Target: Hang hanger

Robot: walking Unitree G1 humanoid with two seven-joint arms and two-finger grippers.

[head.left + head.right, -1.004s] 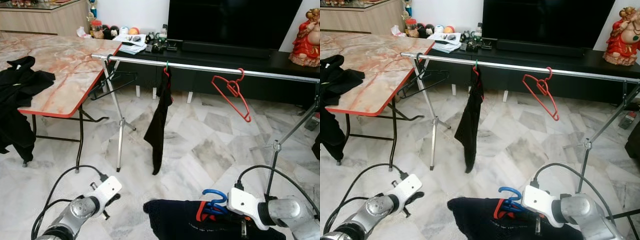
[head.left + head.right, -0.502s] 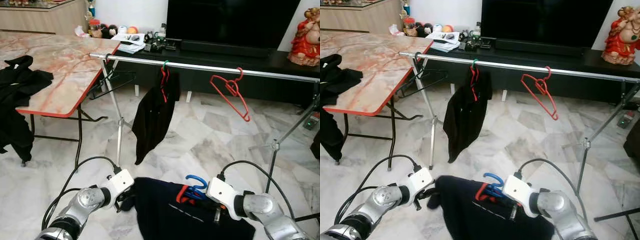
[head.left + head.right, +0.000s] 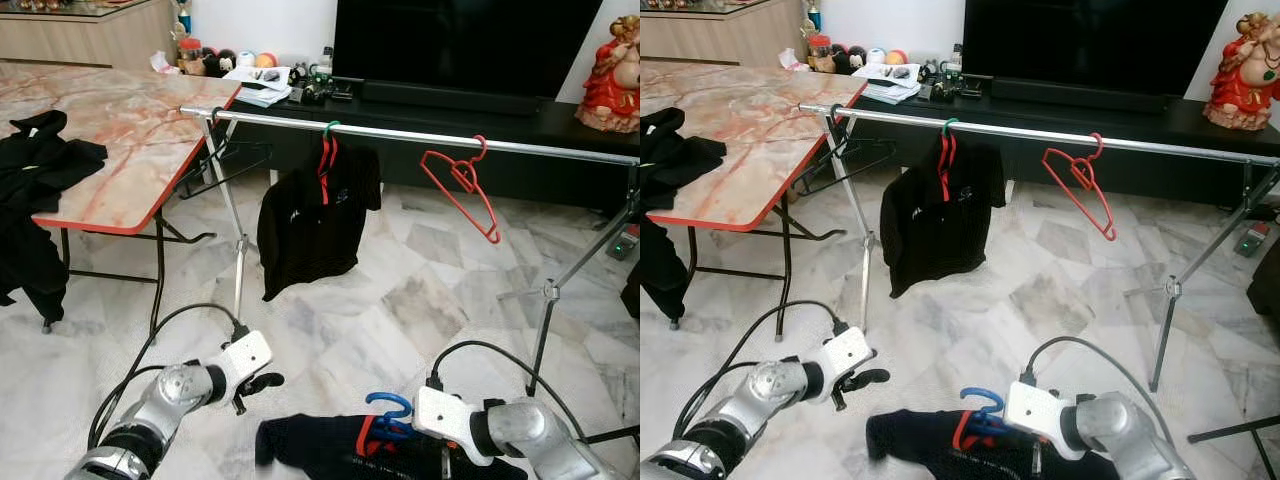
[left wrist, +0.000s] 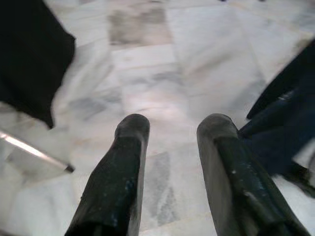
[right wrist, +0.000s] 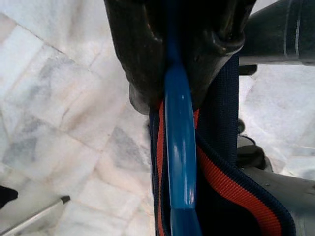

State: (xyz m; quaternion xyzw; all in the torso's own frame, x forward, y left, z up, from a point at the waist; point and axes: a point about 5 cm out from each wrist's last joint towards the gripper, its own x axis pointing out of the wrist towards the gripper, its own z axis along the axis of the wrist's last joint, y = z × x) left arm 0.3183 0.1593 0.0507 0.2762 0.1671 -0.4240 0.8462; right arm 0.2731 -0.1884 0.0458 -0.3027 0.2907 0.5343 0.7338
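Pale marble floor [image 3: 400, 300], marble-topped table [image 3: 120, 130], dark TV console [image 3: 560, 125] behind.

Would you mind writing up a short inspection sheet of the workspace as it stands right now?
Surface: marble floor; steel rail runs across on tripod legs.
Job's things: blue hanger carrying a dark shirt, low in front of the robot; black shirt hangs on the rail; bare red hanger beside it.
Clutter: black clothes on the marble-top table; black hangers at the rail's left end.
Grippers: right gripper shut on the blue hanger; left gripper open over the floor.
Cables: black cables loop off both wrists.
Surroundings: TV, red figurine, toys on the cabinet.
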